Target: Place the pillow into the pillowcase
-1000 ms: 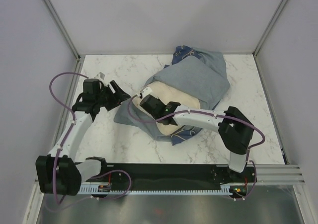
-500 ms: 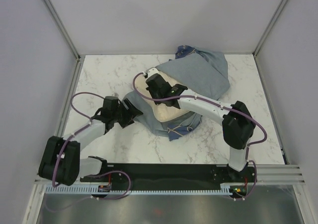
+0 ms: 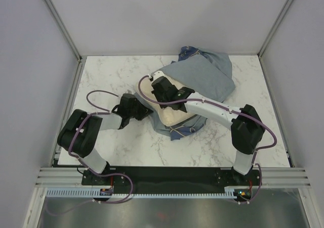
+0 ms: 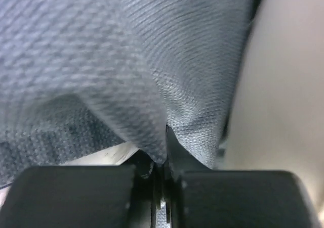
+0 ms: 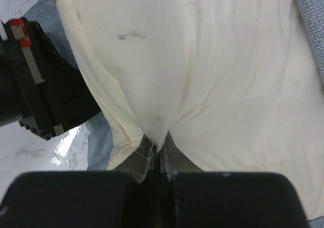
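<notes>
Pillow point(image 3: 169, 118), at the centre of the table point(image 3: 114, 76), partly sheathed in the pillowcase point(image 3: 205, 76). Its cream fabric is pinched by the right gripper point(image 5: 161, 146); the blue cloth is clamped by the left gripper point(image 4: 163, 149). The opening should be held taut while the pillow is pushed deeper.

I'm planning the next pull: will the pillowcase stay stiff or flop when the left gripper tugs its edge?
Likely floppy: the pillowcase bunches into a fold where the left gripper pinches it. Probably light, since it drapes in loose creases over the pillow. Its coarse weave should resist slipping.
</notes>
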You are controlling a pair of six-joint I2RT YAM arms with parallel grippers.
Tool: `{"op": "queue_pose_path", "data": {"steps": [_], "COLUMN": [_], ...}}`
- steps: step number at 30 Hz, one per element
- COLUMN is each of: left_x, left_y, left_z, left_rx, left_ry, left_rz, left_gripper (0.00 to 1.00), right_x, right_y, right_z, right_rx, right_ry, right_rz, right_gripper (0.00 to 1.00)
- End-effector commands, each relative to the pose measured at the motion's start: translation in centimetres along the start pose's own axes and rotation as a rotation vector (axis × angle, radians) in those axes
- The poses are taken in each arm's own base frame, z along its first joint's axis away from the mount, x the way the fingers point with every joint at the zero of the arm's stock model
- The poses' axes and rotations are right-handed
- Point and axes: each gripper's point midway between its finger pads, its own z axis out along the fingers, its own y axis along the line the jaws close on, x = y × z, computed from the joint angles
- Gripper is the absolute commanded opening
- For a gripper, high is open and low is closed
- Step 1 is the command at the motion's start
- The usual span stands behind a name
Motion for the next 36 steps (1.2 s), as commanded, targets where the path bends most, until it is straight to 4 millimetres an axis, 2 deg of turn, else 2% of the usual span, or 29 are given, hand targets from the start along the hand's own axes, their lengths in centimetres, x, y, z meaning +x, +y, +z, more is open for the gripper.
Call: {"op": "queue_pose_path", "data": {"steps": [1, 6, 9, 11, 12, 14, 15, 17, 18, 20, 21, 23, 24, 25, 26, 27, 29, 30, 32, 33, 34, 35, 36], "left_x": [-3.4, -2.8, -2.0, -1.9, -2.0, -2.5, -3.2, -3.2, -3.6, -3.5, -3.8, -3.6, -3.8, -4.0, -4.0, -4.1, -4.5, -4.5, -4.6, -4.9, -5.1, -5.0, -5.8], "left_y": [-6.7, -11.6, -14.8, -16.2, -17.9, -20.4, -23.2, -24.7, -27.4, -28.8, -30.9, -32.2, -34.0, -34.8, -35.7, -36.7, -37.6, -37.6, -36.9, -35.4, -34.4, -32.1, -30.5], "left_z": [-0.6, -4.2, -7.4, -9.2, -11.5, -14.7, -18.8, -22.0, -26.6, -30.0, -33.8, -36.6, -39.9, -40.2, -41.4, -43.5, -44.1, -44.8, -44.2, -41.7, -40.6, -37.9, -36.6], "left_rx": [0.267, 0.5, 0.612, 0.63, 0.68, 0.704, 0.785, 0.802, 0.89, 0.92, 0.992, 1.026, 1.085, 1.09, 1.117, 1.129, 1.121, 1.105, 1.055, 0.972, 0.933, 0.86, 0.813], "left_ry": [-0.148, -0.129, -0.07, -0.043, -0.049, -0.054, -0.102, -0.103, -0.154, -0.158, -0.19, -0.184, -0.209, -0.201, -0.201, -0.203, -0.204, -0.21, -0.216, -0.195, -0.199, -0.183, -0.199], "left_rz": [0.088, 0.18, 0.202, 0.209, 0.243, 0.27, 0.309, 0.329, 0.368, 0.381, 0.405, 0.417, 0.435, 0.435, 0.451, 0.46, 0.468, 0.475, 0.466, 0.444, 0.43, 0.4, 0.375], "left_gripper": [0.02, 0.02, 0.02, 0.02, 0.02, 0.02, 0.02, 0.02, 0.02, 0.02, 0.02, 0.02, 0.02, 0.02, 0.02, 0.02, 0.02, 0.02, 0.02, 0.02, 0.02, 0.02, 0.02], "right_x": [-3.7, -4.7, -6.5, -8.4, -9.2, -11.3, -13.3, -14.4, -15.7, -16.4, -16.8, -16.5, -15.7, -15.2, -14.6, -13.2, -11.8, -10.3, -9.4, -8.8, -8.7, -9.1, -8.9], "right_y": [-0.8, -2.0, -2.9, -3.6, -4.0, -4.6, -4.9, -5.5, -5.8, -6.0, -6.1, -5.9, -5.6, -5.3, -4.9, -4.3, -3.0, -2.4, -1.1, 0.2, 0.7, 1.0, 2.0], "right_z": [-3.2, -4.6, -6.1, -8.0, -8.9, -11.4, -13.3, -15.1, -16.9, -18.2, -18.8, -18.7, -17.8, -17.1, -16.6, -14.9, -13.5, -12.0, -12.0, -11.8, -12.1, -13.4, -13.9], "right_rx": [-0.017, 0.028, 0.061, 0.076, 0.085, 0.093, 0.087, 0.081, 0.074, 0.065, 0.063, 0.052, 0.044, 0.038, 0.021, 0.011, -0.04, -0.056, -0.112, -0.178, -0.218, -0.26, -0.324], "right_ry": [-0.132, -0.149, -0.166, -0.192, -0.208, -0.25, -0.303, -0.326, -0.363, -0.384, -0.394, -0.387, -0.362, -0.345, -0.33, -0.302, -0.277, -0.244, -0.237, -0.236, -0.247, -0.282, -0.292], "right_rz": [0.054, 0.024, -0.001, -0.001, -0.009, 0.001, 0.015, 0.02, 0.032, 0.037, 0.044, 0.046, 0.041, 0.055, 0.055, 0.052, 0.074, 0.073, 0.083, 0.078, 0.077, 0.081, 0.072], "right_gripper": [0.0, 0.0, 0.0, 0.0, 0.0, 0.0, 0.0, 0.0, 0.0, 0.0, 0.0, 0.0, 0.0, 0.0, 0.0, 0.0, 0.0, 0.0, 0.0, 0.06, 0.15, 0.41, 0.52]}}
